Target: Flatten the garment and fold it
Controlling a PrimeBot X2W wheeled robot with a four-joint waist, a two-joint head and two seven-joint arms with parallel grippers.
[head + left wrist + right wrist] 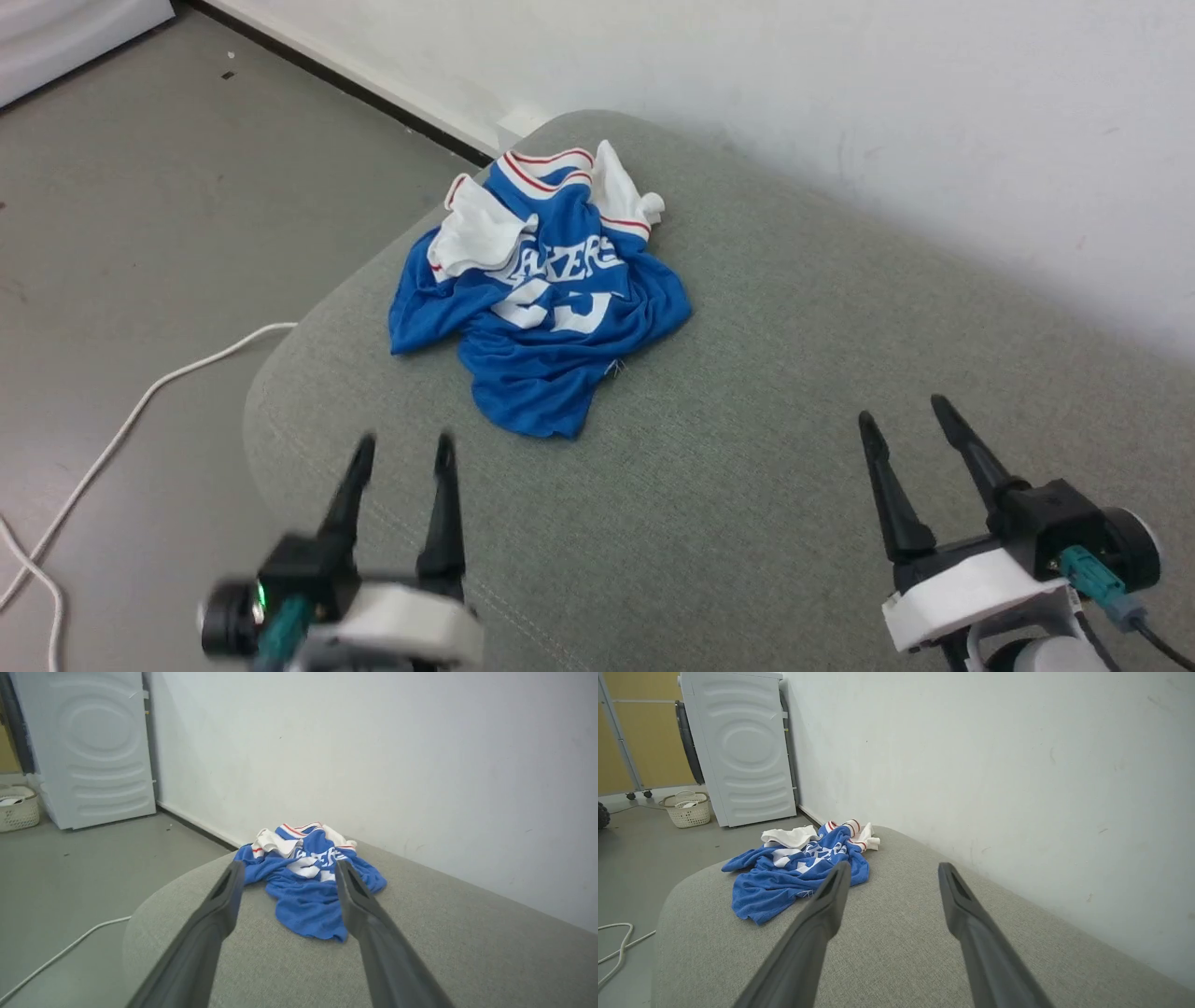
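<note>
Garment lies crumpled; both jaws stand wide, holding nothing.

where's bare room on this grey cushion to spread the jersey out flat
Widest bare patch: the grey cushion between the crumpled jersey, the wall and the right hand. A narrower strip lies between jersey and left hand. Crowded: the far-left corner, under the jersey.

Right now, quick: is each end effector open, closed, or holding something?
Left end effector: open, holding nothing, apart from the jersey.
Right end effector: open, holding nothing, above the grey cushion.
</note>
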